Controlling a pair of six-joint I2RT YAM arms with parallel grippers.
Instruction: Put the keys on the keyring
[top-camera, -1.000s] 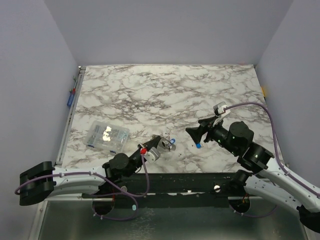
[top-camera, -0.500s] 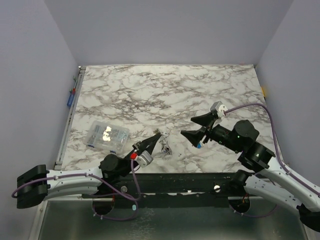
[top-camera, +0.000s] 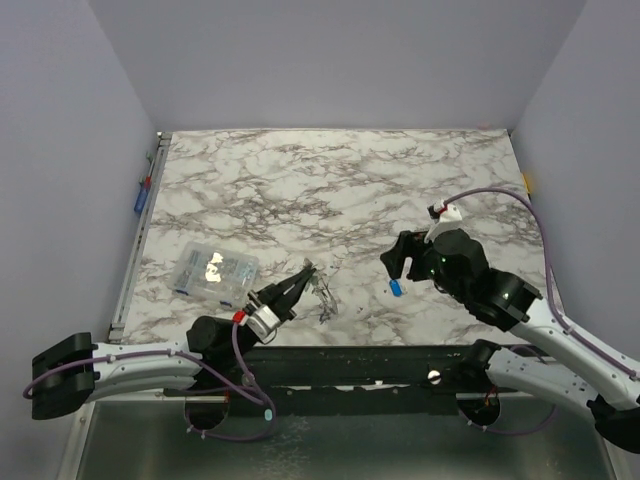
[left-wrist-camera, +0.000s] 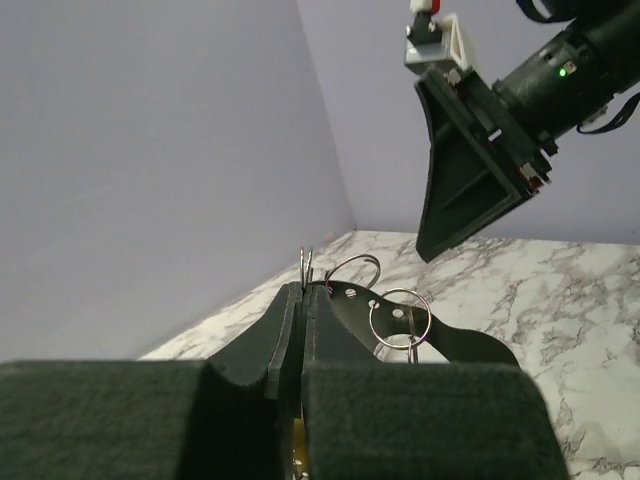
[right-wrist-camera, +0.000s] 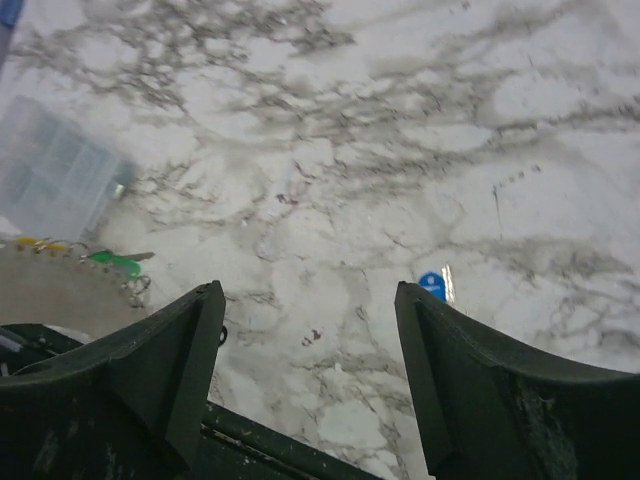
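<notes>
Well, marble tabletop (top-camera: 300, 180), lilac walls (top-camera: 340, 60); L jaws pinch keyring (top-camera: 324, 296), R jaws wide

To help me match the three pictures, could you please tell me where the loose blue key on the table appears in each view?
Top external: the blue key lies right of centre, just below the open right gripper.
Left wrist: not in it.
Right wrist: right of centre, lower half.
Shared landmark: the marble table, in all three.
</notes>
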